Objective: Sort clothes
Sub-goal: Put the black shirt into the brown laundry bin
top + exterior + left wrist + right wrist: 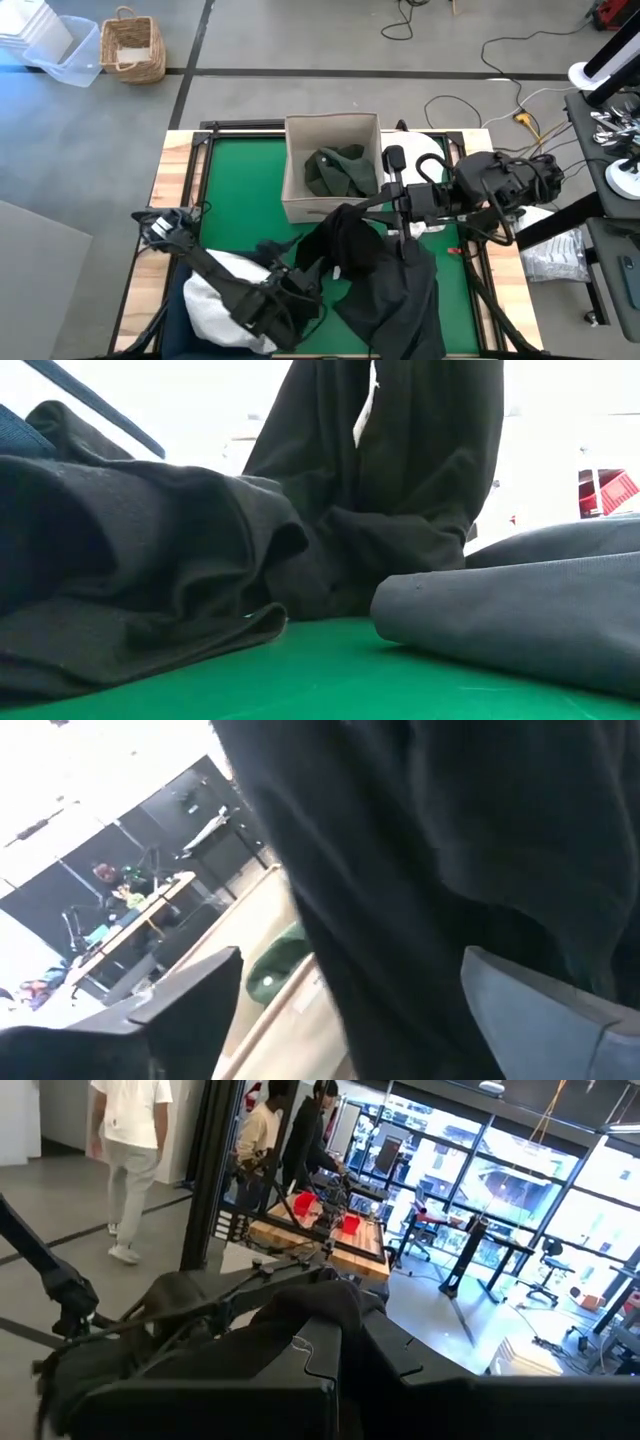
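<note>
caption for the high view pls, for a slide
Right gripper lifts a black garment beside the beige fabric box holding a dark green garment; left gripper near white clothes.

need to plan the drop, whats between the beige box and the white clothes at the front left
In the high view, a black garment hangs from the right gripper, draped between the beige box and white clothes.

high view looks straight down on the tabletop [240,170]; low view sits close, level; both share the black garment [385,280].
</note>
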Action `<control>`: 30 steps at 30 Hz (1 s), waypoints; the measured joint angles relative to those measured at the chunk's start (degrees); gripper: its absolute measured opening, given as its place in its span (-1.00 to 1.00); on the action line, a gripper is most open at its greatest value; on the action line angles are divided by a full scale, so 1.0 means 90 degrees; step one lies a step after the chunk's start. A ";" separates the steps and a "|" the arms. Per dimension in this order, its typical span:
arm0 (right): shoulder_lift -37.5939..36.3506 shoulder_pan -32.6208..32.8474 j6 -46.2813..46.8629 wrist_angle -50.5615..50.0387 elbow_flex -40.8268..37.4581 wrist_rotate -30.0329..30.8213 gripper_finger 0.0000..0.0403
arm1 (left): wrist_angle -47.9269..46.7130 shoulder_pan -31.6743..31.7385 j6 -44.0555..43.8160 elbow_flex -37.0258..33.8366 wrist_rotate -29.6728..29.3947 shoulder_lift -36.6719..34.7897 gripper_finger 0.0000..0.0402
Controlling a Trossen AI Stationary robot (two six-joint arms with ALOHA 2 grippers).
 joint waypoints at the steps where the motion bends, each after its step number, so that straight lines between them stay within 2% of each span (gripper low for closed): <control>1: 0.0005 0.0000 -0.0016 0.0006 0.0002 0.0001 -0.95 | 0.0218 0.0049 0.0217 0.0000 0.0000 0.0035 0.79; 12: 0.0014 0.0000 -0.0421 -0.0001 0.0004 -0.0001 -0.95 | 0.3481 0.0470 0.3477 0.0000 0.0638 0.0150 0.87; 21: 0.0014 0.0000 -0.0284 -0.0008 0.0006 -0.0578 -0.95 | 0.3806 0.0965 0.4061 0.0000 0.1134 0.0069 0.87; 26: 0.0014 0.0000 -0.0306 -0.0031 0.0006 -0.0662 -0.95 | 0.4535 0.1040 0.4994 0.0000 0.1601 0.0069 0.87; 30: -0.0002 0.0000 -0.0379 -0.0131 0.0006 -0.0666 -0.95 | 0.4839 0.1014 0.5482 0.0000 0.1636 0.0069 0.87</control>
